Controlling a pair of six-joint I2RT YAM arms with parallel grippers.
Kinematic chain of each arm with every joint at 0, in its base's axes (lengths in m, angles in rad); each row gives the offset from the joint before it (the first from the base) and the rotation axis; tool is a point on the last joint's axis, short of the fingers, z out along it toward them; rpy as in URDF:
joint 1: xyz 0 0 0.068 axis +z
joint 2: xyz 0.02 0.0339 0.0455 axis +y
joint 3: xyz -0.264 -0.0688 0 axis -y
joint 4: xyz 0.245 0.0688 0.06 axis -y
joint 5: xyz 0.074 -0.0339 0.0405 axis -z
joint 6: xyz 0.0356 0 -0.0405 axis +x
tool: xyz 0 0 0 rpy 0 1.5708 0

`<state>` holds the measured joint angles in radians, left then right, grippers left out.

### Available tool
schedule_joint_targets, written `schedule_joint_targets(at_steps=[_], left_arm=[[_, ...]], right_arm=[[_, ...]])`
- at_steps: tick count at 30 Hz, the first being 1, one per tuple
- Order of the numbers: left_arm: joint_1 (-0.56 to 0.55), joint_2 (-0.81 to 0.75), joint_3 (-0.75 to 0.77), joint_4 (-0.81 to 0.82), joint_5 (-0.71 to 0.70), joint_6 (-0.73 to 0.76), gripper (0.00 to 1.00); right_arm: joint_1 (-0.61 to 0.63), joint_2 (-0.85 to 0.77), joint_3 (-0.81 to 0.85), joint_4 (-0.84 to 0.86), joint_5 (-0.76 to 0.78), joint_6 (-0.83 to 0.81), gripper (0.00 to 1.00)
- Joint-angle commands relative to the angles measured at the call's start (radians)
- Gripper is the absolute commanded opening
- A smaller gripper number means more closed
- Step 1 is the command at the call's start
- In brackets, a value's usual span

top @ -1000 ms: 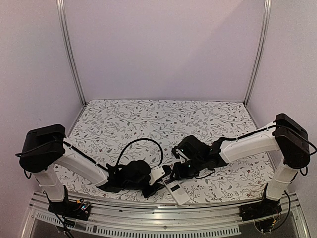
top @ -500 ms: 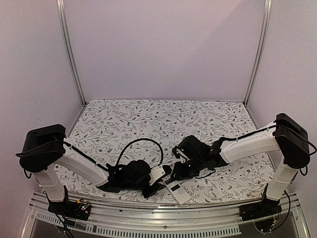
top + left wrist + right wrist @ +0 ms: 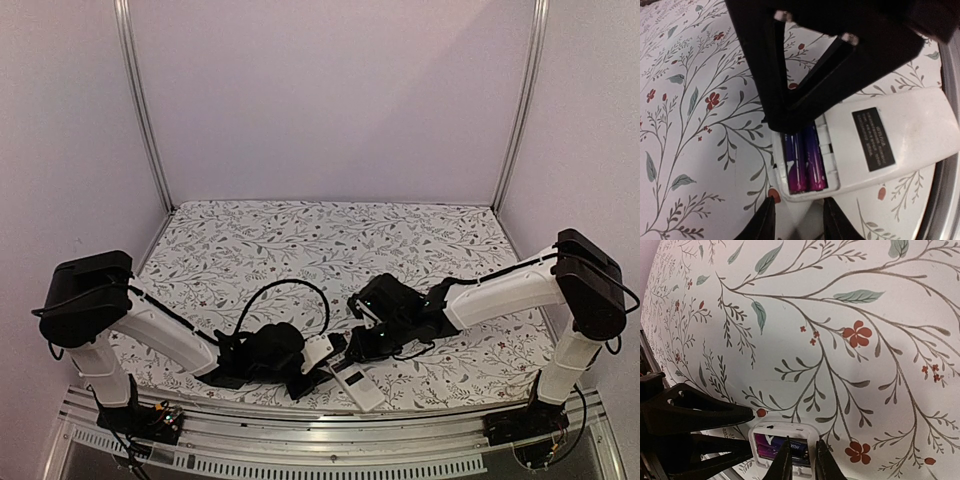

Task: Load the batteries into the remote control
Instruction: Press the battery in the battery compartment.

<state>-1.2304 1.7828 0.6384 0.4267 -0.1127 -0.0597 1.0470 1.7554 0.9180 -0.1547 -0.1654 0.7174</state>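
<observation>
Only left wrist shows both batteries [image 3: 815,160]; left jaws part open beside remote [image 3: 920,120], right jaws unclear.

You're looking at robot lab test cell. Evidence, placed around floral-cloth table [image 3: 330,235]:
- bare aluminium posts [image 3: 143,100] rising at its far corners
- plain lilac panels [image 3: 330,100] closing it in behind and at both sides
- slotted metal rail [image 3: 300,442] along its near edge
- arm bases [image 3: 125,408] bolted to that rail

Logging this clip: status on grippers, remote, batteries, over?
Left gripper part open at edge of remote control. Right gripper narrow over batteries, grip unclear. Both lie in slot. No obstruction seen.
</observation>
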Motion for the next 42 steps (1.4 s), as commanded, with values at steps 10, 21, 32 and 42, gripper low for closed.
schedule_joint_targets(at_steps=[10,21,32,42], left_arm=[[-0.003,0.026,-0.011,-0.018,-0.013,0.004,0.32],[-0.004,0.026,-0.012,-0.015,-0.010,0.006,0.32],[-0.003,-0.046,-0.036,-0.011,0.050,-0.006,0.34],[0.014,-0.129,-0.047,-0.037,0.139,-0.027,0.41]], right_arm=[[0.052,0.058,-0.051,-0.052,-0.010,-0.010,0.13],[0.060,0.067,-0.036,-0.050,0.012,-0.013,0.15],[0.006,-0.009,0.054,-0.059,0.005,-0.060,0.23],[-0.038,-0.073,0.045,-0.072,0.001,-0.054,0.29]])
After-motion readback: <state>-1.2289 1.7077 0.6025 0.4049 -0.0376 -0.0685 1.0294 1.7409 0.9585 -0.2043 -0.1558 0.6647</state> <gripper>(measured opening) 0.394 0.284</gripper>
